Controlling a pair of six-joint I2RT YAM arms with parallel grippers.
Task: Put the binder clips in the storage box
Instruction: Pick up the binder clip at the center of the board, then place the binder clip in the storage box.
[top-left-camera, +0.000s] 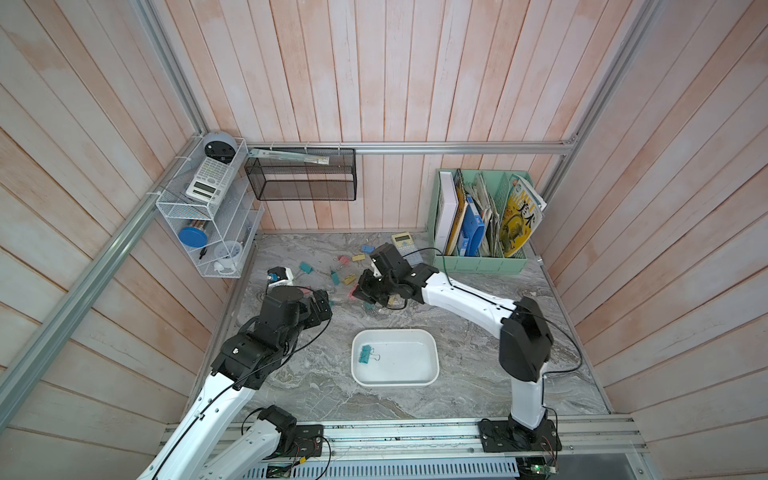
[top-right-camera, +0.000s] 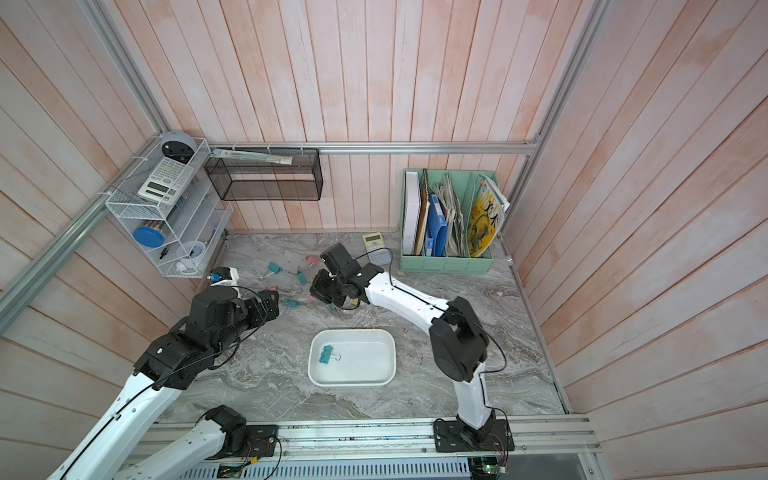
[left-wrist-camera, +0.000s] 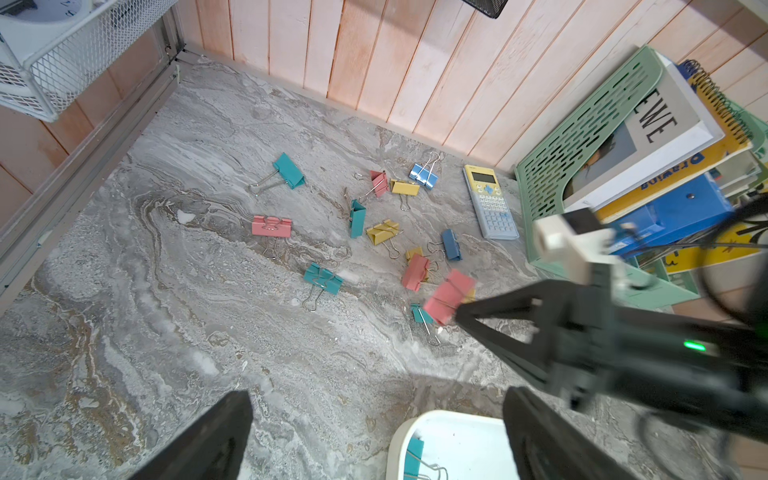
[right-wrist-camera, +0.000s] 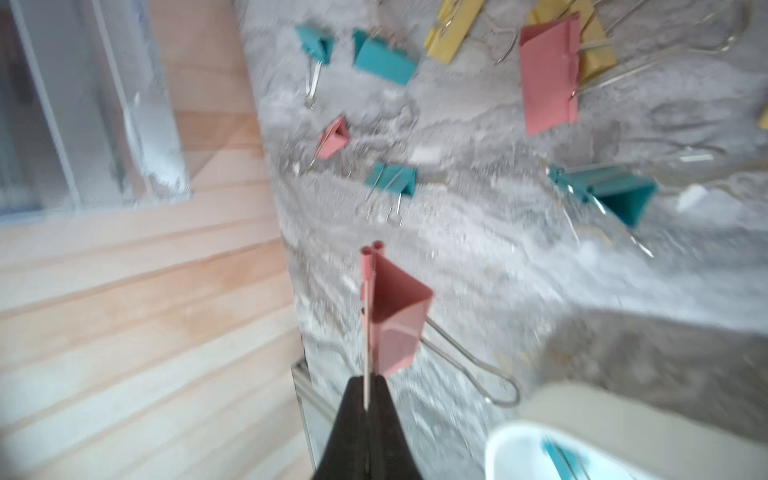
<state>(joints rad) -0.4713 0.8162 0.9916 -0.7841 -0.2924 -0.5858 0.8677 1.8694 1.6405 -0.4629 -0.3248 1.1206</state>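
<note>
Early stage: storage box holds perhaps two teal clips; right pincer clamps a pink clip, left pincer gapes, most binder clips lie loose on the surface.

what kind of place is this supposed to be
Likely a mock office desk corner set up as a robot test cell: a green file holder of books, a calculator and scattered binder clips on a marble-look table, with robot arms mounted along its edge.
</note>
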